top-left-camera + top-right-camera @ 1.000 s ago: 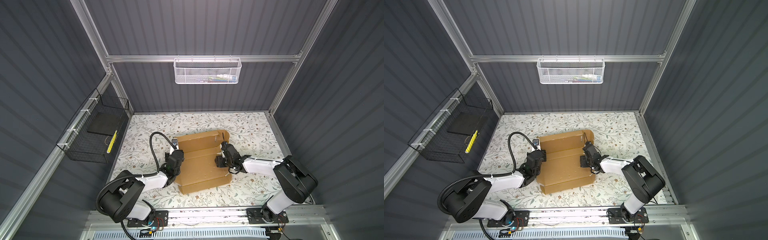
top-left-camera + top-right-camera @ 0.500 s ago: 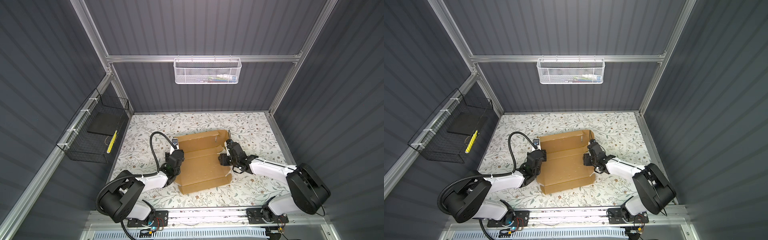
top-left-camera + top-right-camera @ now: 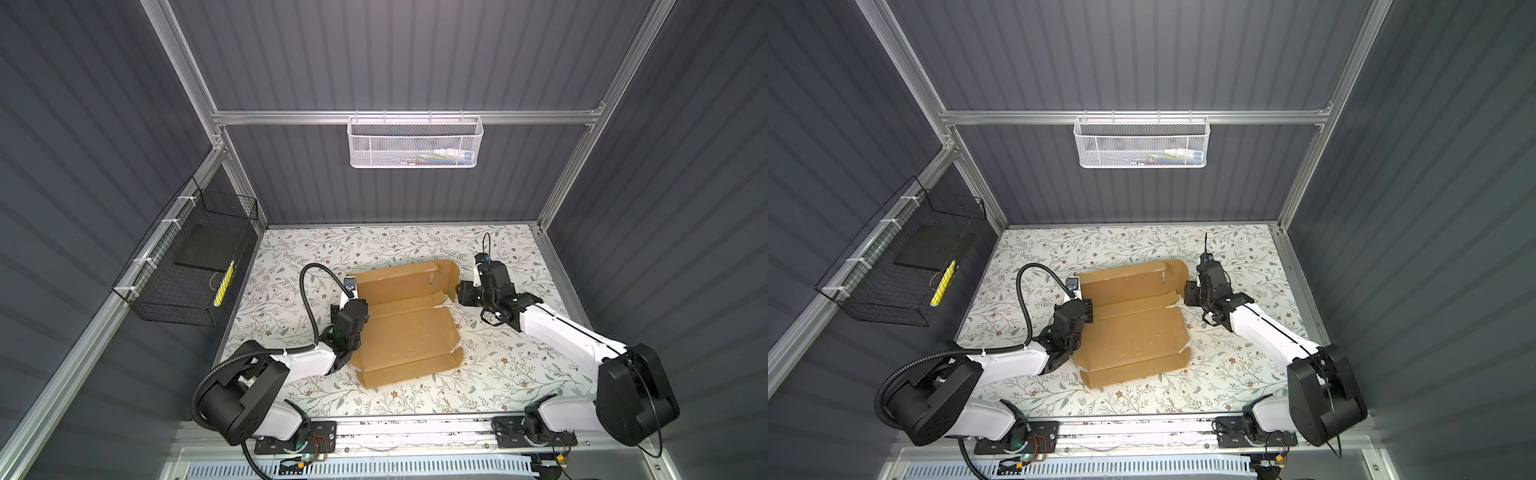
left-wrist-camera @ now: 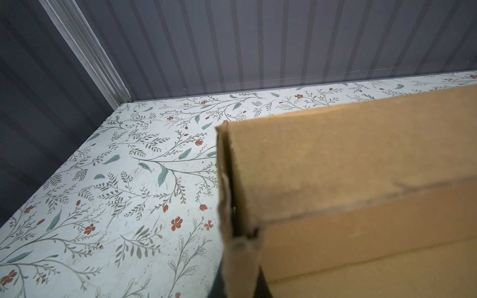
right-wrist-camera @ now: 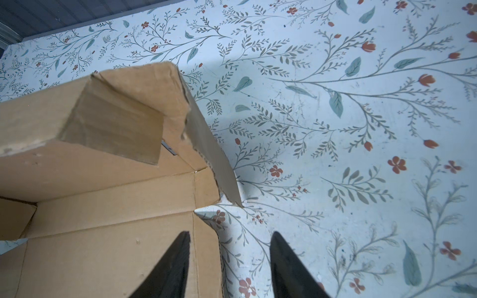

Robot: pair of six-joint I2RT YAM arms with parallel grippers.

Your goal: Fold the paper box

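A partly folded brown paper box (image 3: 405,328) (image 3: 1133,328) lies open, roughly in the middle of a floral-patterned table (image 3: 498,374). Its large base panel rests flat. The box's far panel stands tilted upward, and at the box's far right corner a small flap curls inward. Along the box's near edge a low front wall is raised.

At the box's far left corner, the left gripper (image 3: 356,311) (image 3: 1079,315) is clamped tight on the folded cardboard at the far panel's left end. In the left wrist view the folded edge of the box (image 4: 348,154) fills the near frame, with dark parts of the gripper showing on either side of it.

At the box's right edge, level with the crease below the far panel, sits the right gripper (image 3: 461,293) (image 3: 1190,293). Its jaws stand apart and grasp nothing. In the right wrist view the right gripper (image 5: 229,236) has one dark finger over the box's base panel (image 5: 103,232) and one over bare table, with the box's low right flap between them. Whether either finger touches cardboard cannot be told.

Beyond the box's far panel a white wire basket (image 3: 415,143) hangs on the back wall. Off the box's left side a black wire basket (image 3: 187,270) hangs on the side wall.
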